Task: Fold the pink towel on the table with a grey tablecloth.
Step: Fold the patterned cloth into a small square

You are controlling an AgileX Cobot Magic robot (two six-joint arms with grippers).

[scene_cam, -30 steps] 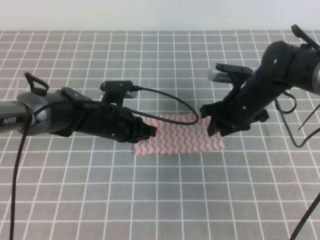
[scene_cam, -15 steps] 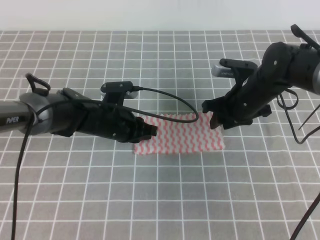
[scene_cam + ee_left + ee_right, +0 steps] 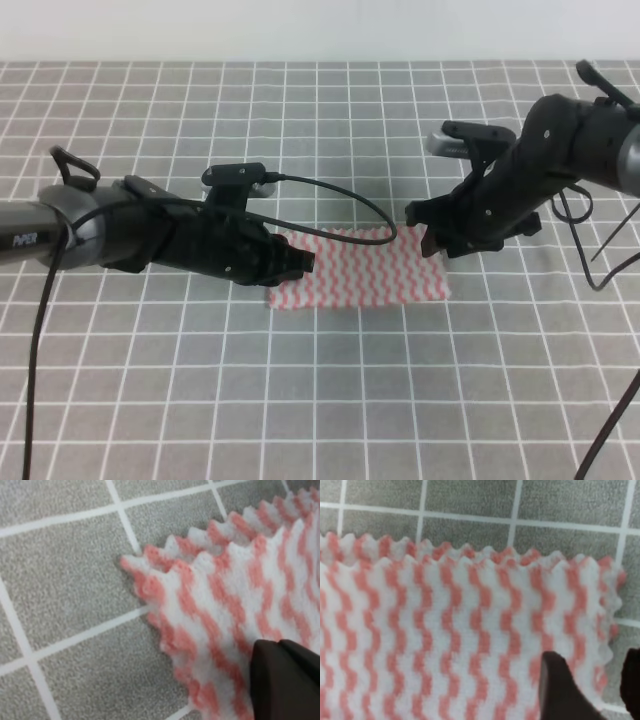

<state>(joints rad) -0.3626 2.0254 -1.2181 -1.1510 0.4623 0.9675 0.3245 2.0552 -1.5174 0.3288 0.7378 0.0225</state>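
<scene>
Grey counter (image 3: 330, 400) holds the folded towel (image 3: 360, 278) unmoved — right claw (image 3: 428, 238), open and empty, has lifted slightly; left claw (image 3: 300, 265) stays, grip unclear.

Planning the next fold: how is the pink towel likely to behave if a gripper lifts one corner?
The pink towel is probably floppy: it lies flat in two thin layers on the grey tablecloth. Likely light, so a corner should lift easily. Its fuzzy weave suggests grip rather than slip, though layers may separate.

Left claw (image 3: 300, 265) tips hidden against pink towel (image 3: 360, 270), grip undeterminable.
</scene>
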